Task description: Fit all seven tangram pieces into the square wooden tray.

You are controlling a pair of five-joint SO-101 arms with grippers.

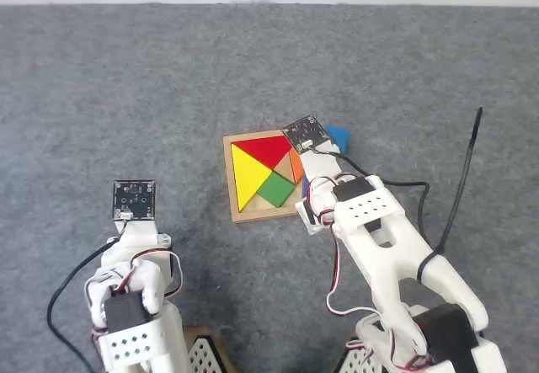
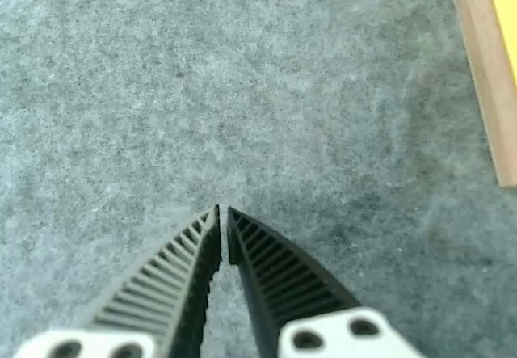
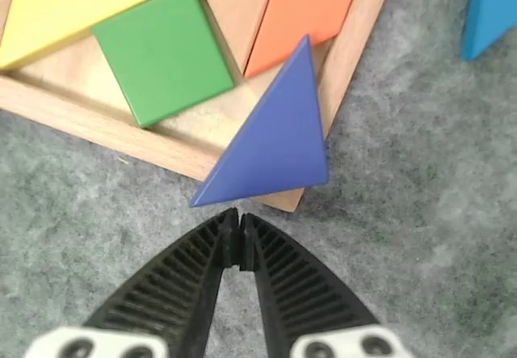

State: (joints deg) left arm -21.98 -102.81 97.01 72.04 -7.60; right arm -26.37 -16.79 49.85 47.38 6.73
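The square wooden tray (image 1: 233, 189) lies mid-table holding a yellow triangle (image 1: 247, 178), a red triangle (image 1: 268, 148), a green square (image 1: 275, 189) and an orange piece (image 1: 296, 166). In the right wrist view, a dark blue triangle (image 3: 275, 136) lies tilted over the tray's corner rim (image 3: 351, 39), partly on the carpet. My right gripper (image 3: 240, 227) is shut and empty just behind that triangle's edge. A light blue piece (image 1: 339, 137) lies outside the tray on its far right. My left gripper (image 2: 224, 216) is shut and empty over bare carpet, left of the tray rim (image 2: 483, 83).
Grey carpet covers the table. The right arm's body (image 1: 379, 230) stretches from the near right toward the tray, with a black cable (image 1: 459, 196) looping beside it. The left arm (image 1: 135, 247) rests at the near left.
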